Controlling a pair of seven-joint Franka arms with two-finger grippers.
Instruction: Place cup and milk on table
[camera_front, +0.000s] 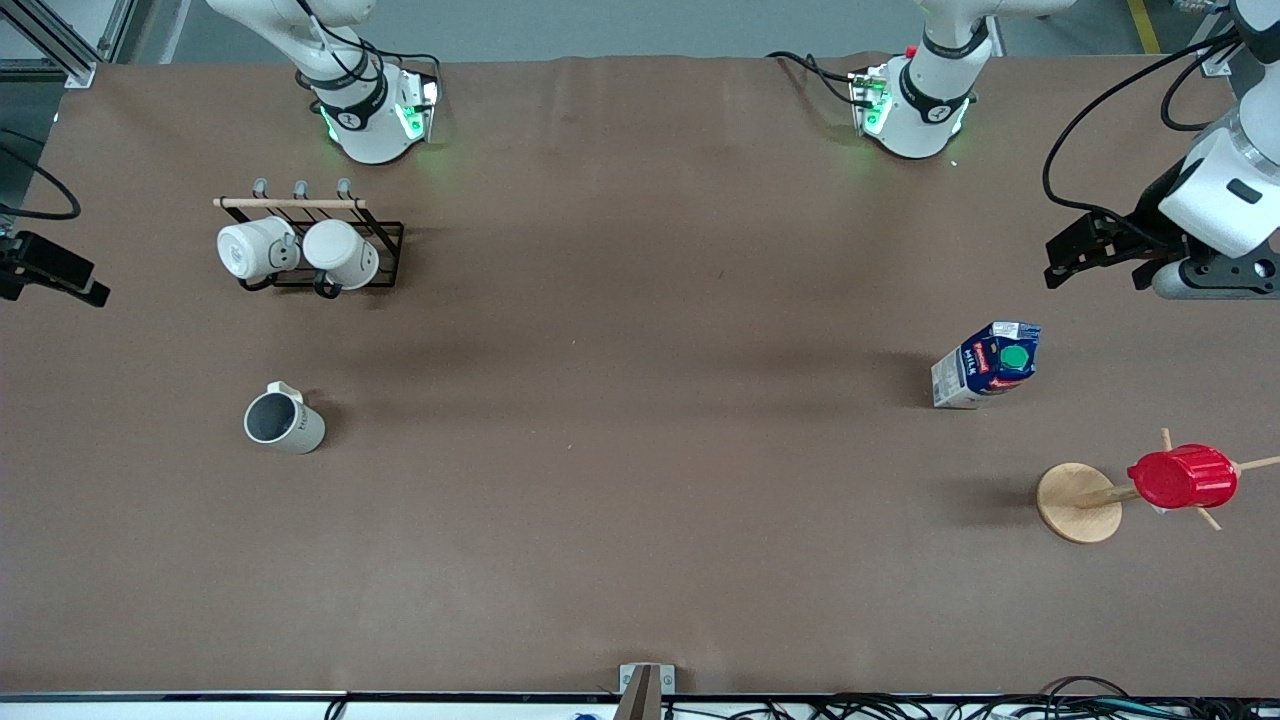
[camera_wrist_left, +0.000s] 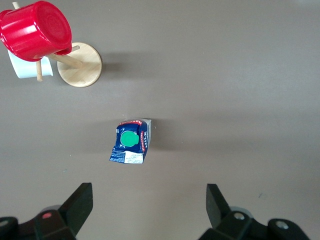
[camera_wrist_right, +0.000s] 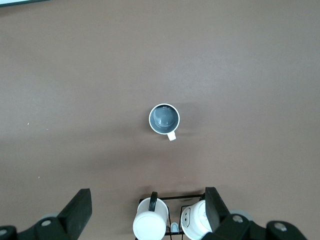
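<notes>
Cup (camera_front: 284, 420), small cream-beige mug with dark grey inside and small handle, stands upright on the big brown matte desk (camera_front: 640, 520) toward the right arm's end, nearer the front camera than the black wire rack with wooden bar (camera_front: 310, 245), well apart from it. Rack holds two whiter mugs (camera_front: 298, 252) hung side by side. Milk (camera_front: 986, 364), small dark-blue and white carton with red label and round green cap, sits on the desk toward the left arm's end, looks tilted toward the front camera, cap visible from above. Nearer the front camera than the carton: wooden peg stand with round base (camera_front: 1078, 502), red ribbed cup (camera_front: 1182, 477) hung on a peg; left wrist view shows a white item (camera_wrist_left: 27, 67) under the red cup, can't tell what. Left pincer (camera_front: 1085, 250) hangs over the desk at the left arm's end, jaws wide, nothing held; its wrist view looks down on the carton between the black fingertips (camera_wrist_left: 80, 205). Right pincer (camera_front: 50, 270) at the desk edge on the right arm's end, jaws wide, nothing held; its wrist view shows the cup and rack mugs below.
</notes>
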